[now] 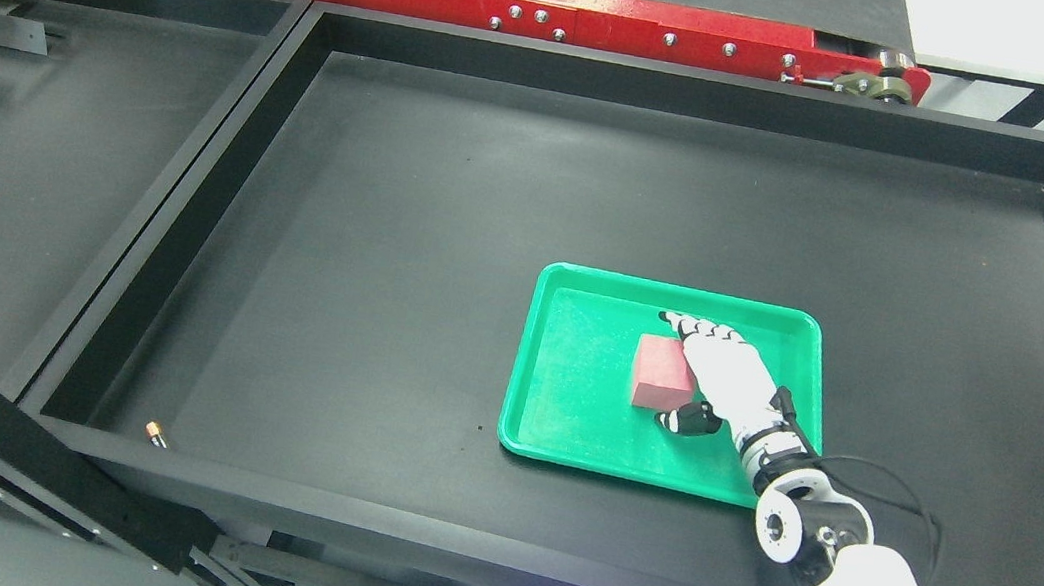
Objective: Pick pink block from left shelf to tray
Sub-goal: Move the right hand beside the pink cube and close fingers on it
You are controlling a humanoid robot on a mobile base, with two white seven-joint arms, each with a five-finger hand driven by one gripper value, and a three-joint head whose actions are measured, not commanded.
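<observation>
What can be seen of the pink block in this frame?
The pink block is a small rectangular block, matte and plain, looking like foam or painted wood. It lies flat inside the green tray, right of the tray's middle. The right hand covers its right side, fingers reaching past its far edge and the thumb at its near corner. Whether it is gripped or merely touched cannot be told.

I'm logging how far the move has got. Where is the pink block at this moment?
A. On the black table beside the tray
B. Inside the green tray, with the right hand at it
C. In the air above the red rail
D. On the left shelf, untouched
B: the pink block sits on the floor of the green tray, with the right hand against its right side.
</observation>
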